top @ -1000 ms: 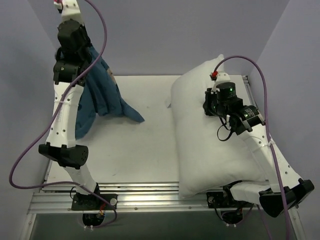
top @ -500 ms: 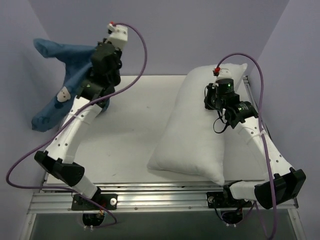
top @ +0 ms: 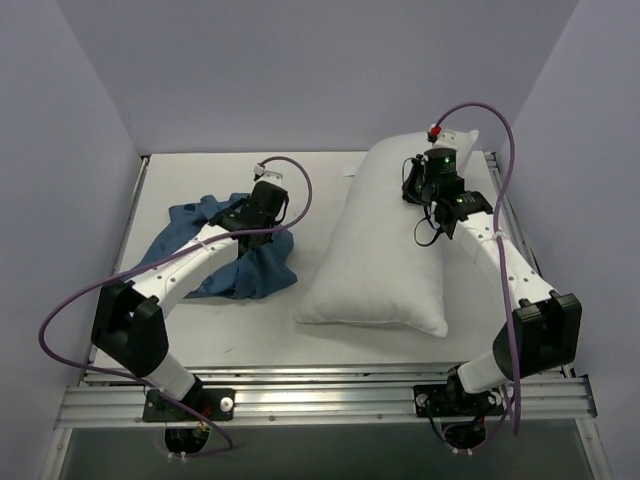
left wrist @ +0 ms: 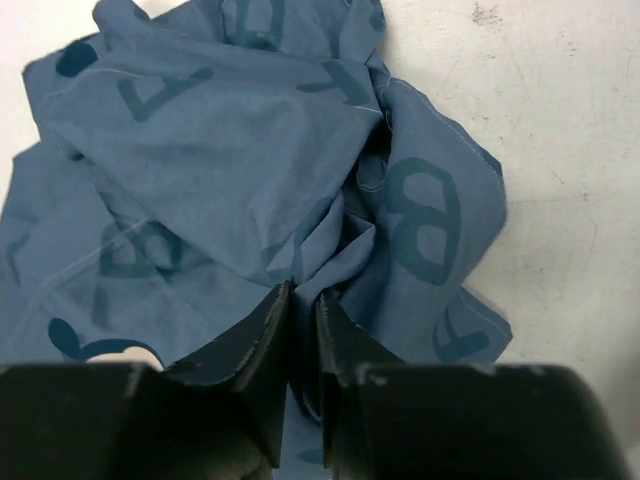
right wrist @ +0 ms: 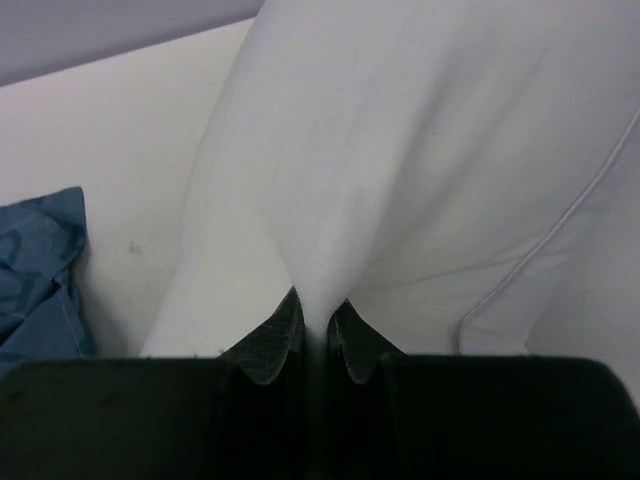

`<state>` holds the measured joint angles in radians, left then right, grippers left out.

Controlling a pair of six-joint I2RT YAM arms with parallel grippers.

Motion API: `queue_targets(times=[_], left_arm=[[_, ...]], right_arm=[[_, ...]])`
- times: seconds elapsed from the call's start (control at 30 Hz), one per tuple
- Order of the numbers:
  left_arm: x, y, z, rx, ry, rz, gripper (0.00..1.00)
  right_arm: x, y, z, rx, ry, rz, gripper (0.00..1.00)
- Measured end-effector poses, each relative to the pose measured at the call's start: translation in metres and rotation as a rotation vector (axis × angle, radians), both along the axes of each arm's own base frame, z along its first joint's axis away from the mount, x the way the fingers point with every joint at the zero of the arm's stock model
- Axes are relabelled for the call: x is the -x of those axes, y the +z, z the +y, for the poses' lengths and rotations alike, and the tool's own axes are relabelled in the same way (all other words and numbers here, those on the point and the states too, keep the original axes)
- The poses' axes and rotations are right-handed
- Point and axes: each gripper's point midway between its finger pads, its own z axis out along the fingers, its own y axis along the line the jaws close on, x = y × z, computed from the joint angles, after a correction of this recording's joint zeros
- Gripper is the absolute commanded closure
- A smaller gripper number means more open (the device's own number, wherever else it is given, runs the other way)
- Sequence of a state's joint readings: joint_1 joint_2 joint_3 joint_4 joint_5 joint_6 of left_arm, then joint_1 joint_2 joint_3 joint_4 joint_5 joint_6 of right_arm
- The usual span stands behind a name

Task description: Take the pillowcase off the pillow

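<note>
The blue printed pillowcase lies crumpled on the left of the white table, fully off the pillow. My left gripper is opening on a fold of it; in the left wrist view the fabric bunches between the parting fingers. The plain white pillow lies on the right half of the table, bare. My right gripper is shut on a pinch of the pillow near its far end; the right wrist view shows the pillow's cloth drawn into the closed fingers.
The white table is enclosed by purple walls at the back and sides. A metal rail frame runs along the near edge by the arm bases. A corner of the pillowcase shows at the left of the right wrist view.
My left arm has swung down from high at the left and laid the pillowcase on the table. The pillow is still held up at its far end, and my right gripper has shifted slightly toward the back.
</note>
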<state>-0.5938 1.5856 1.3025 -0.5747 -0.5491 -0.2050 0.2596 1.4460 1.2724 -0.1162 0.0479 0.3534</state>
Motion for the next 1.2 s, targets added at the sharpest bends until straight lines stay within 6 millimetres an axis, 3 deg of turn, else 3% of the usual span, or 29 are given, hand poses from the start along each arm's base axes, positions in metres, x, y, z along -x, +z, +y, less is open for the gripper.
queue_targets(times=[0.07, 0.1, 0.2, 0.27, 0.43, 0.5, 0.63, 0.7, 0.77, 0.87, 0.93, 1.1, 1.2], left_arm=[[0.002, 0.0, -0.001, 0.033, 0.021, 0.005, 0.64], [0.004, 0.001, -0.002, 0.047, 0.028, 0.007, 0.45], [0.008, 0.012, -0.003, 0.096, 0.036, -0.007, 0.12], [0.012, 0.031, -0.003, 0.146, 0.036, -0.038, 0.04], [0.021, 0.1, 0.007, 0.274, 0.042, -0.18, 0.06], [0.028, 0.128, 0.016, 0.319, 0.05, -0.243, 0.06], [0.045, 0.156, 0.034, 0.36, 0.065, -0.306, 0.06], [0.055, 0.161, 0.045, 0.372, 0.076, -0.324, 0.06], [0.065, 0.161, 0.054, 0.371, 0.087, -0.323, 0.06], [0.079, 0.158, 0.068, 0.362, 0.105, -0.316, 0.06], [0.089, 0.158, 0.076, 0.357, 0.115, -0.313, 0.06], [0.11, 0.171, 0.095, 0.373, 0.137, -0.353, 0.06], [0.121, 0.178, 0.1, 0.384, 0.136, -0.371, 0.06]], right_arm=[[-0.018, 0.002, -0.003, -0.008, -0.03, -0.017, 1.0], [-0.027, 0.003, -0.006, -0.009, -0.047, -0.026, 1.0], [-0.049, 0.007, -0.019, -0.016, -0.116, -0.058, 1.0], [-0.056, 0.01, -0.032, -0.028, -0.177, -0.08, 1.0], [-0.06, 0.009, -0.067, -0.052, -0.364, -0.126, 1.0], [-0.053, -0.003, -0.083, -0.059, -0.458, -0.135, 1.0], [-0.028, -0.033, -0.118, -0.074, -0.632, -0.131, 1.0], [-0.026, -0.04, -0.129, -0.092, -0.66, -0.118, 0.9], [-0.03, -0.043, -0.133, -0.109, -0.662, -0.098, 0.62], [-0.039, -0.041, -0.13, -0.12, -0.622, -0.086, 0.38], [-0.041, -0.041, -0.12, -0.135, -0.547, -0.07, 0.29], [-0.05, -0.024, -0.086, -0.188, -0.327, -0.033, 0.13], [-0.038, -0.015, -0.076, -0.181, -0.257, -0.016, 0.06]])
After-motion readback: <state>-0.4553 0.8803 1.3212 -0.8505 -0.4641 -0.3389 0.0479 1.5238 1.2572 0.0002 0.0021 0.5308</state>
